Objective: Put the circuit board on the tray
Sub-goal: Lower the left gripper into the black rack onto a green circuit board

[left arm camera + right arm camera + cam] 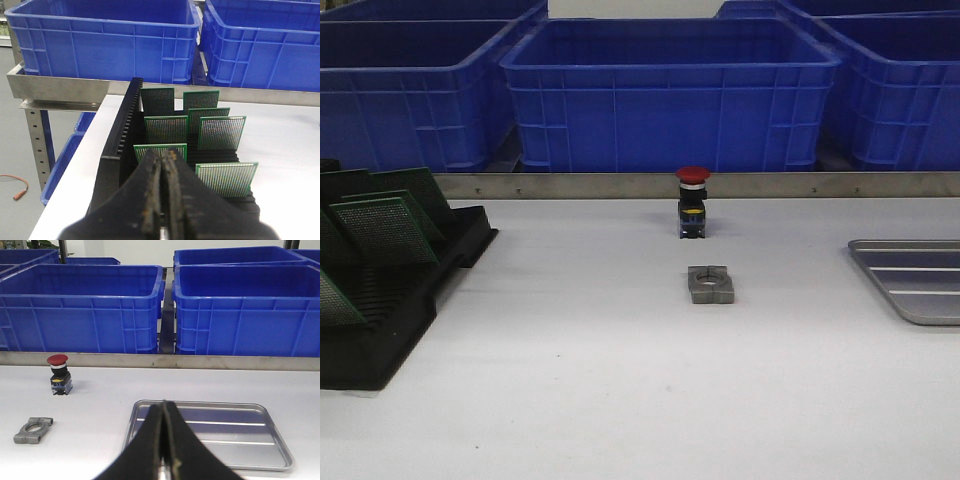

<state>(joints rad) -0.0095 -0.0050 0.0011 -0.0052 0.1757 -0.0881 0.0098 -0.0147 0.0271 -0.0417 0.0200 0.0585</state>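
Green circuit boards (165,129) are standing upright in the slots of a black rack (390,290), which is sitting at the left edge of the table (580,380). The silver tray (240,432) is lying flat at the right edge, well apart from the rack, with nothing resting on its ribbed floor.

The left gripper (165,157) is held back short of the near end of the rack, pointing nearly level toward it, its fingers pressed together and pinching nothing; the right gripper (164,410) is held back short of the near rim of the tray, pointing level toward it, likewise pressed together and holding nothing (neither arm is showing in the front view).

Between rack and tray, a red-capped push button (692,200) is standing toward the far edge, with a grey metal clamp block (710,284) lying near it. Blue bins (670,95) are lining up beyond the far edge.
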